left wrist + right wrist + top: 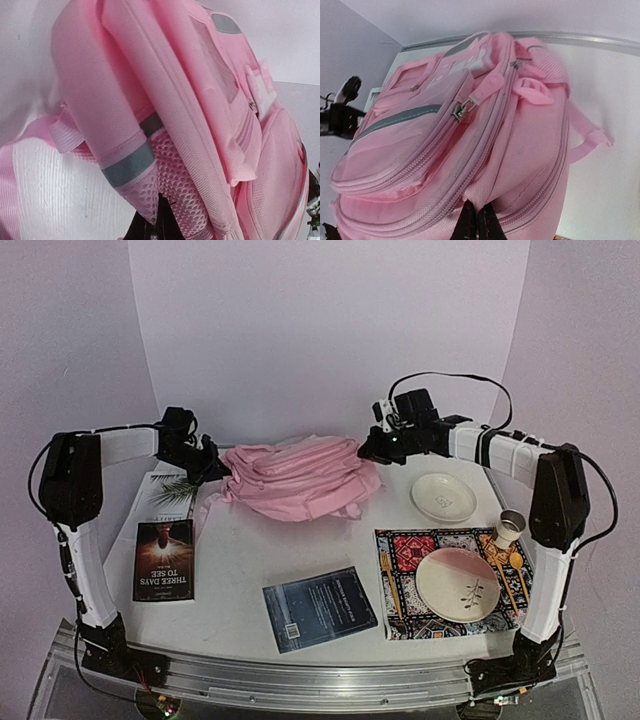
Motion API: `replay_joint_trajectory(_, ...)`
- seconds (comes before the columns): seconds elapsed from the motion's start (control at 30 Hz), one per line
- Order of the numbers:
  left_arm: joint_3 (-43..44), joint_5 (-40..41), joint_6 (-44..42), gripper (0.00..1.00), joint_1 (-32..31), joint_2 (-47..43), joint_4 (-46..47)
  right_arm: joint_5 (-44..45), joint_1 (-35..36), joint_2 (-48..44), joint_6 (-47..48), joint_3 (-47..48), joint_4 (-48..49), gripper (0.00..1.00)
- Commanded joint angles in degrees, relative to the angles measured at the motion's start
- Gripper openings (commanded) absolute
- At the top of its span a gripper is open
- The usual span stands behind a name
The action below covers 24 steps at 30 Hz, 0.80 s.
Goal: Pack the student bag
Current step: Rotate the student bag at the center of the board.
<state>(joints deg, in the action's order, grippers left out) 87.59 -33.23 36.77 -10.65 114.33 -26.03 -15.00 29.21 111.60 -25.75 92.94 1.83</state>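
Nearest the overhead camera: blue book [319, 608], lying flat at the table's front centre; dark book [163, 559] titled "THREE DAYS TO SEE" to its left; patterned placemat [400, 550] to its right, carrying a pink-and-white plate [457, 583], a cup [510, 529] and a wooden spoon [515, 570]. White plate [443, 496] sat beyond the mat on the bare table. Student bag [300, 478] lay on its side at the table's far centre, between the two arms. Left gripper [215, 472] met the bag's left end; right gripper [372, 448] met its right end. Left wrist view: pink panels, grey reflective strips and a mesh side pocket filled the picture; mesh draped over the dark fingers [165, 222], so the jaw state could not be told. Right wrist view: zipped pockets with metal pulls ran across the picture; fingers [469, 220] were pressed close together, pinching a fold of the bag's fabric.
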Motion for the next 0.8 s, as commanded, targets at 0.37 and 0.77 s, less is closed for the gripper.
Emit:
replay_joint_trajectory(0.37, -24.98, 5.36, 13.82, 0.00, -10.51, -26.85, 13.66, 5.80, -1.26, 15.15, 5.89, 17.44, 2.15, 0.09)
replay_joint_trajectory(0.77, -26.46, 10.52, 19.70, 0.00, -11.08, -25.51, 17.75, 5.86, -0.95, 1.31, 3.30, 4.87, -1.04, 0.66)
